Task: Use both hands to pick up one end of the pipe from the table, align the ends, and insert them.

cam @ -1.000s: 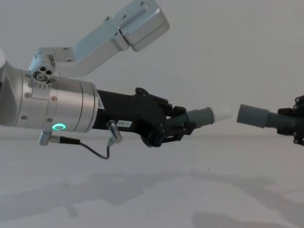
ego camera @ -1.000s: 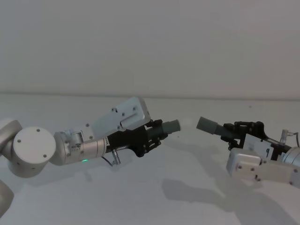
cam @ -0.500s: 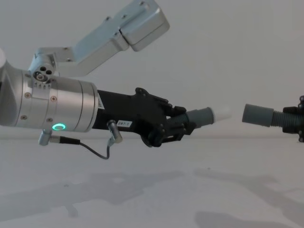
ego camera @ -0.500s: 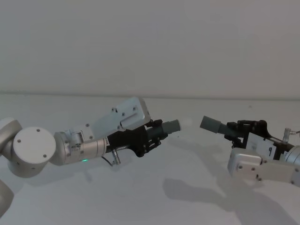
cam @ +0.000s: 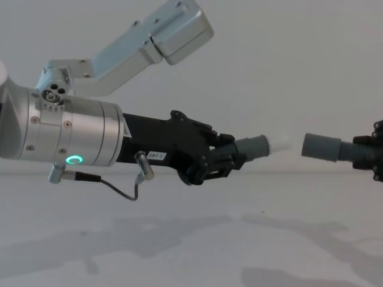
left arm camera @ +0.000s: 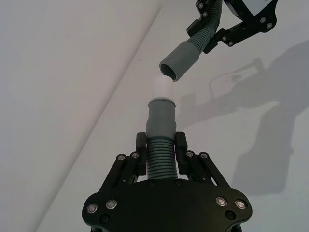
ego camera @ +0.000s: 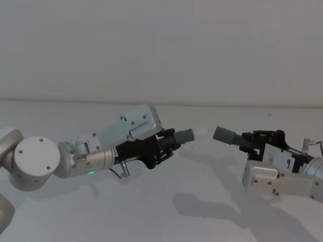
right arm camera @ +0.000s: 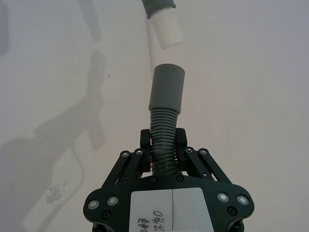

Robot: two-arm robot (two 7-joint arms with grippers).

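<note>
Chest view: above the white tabletop [cam: 191, 251], my left gripper [cam: 224, 160] squeezes its fingers on one ribbed hose end [cam: 254, 147]. My right gripper [ego camera: 248, 143] squeezes the other end [cam: 321, 146]. The cuffs face each other, near but apart. The hose looks light and bendy, so I hold close behind the cuffs.

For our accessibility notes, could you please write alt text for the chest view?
Two pipe ends face each other in mid-air, apart: the left gripper holds a grey cuff with a whitish tip, and the right gripper holds the opposite cuff above the white table.
</note>
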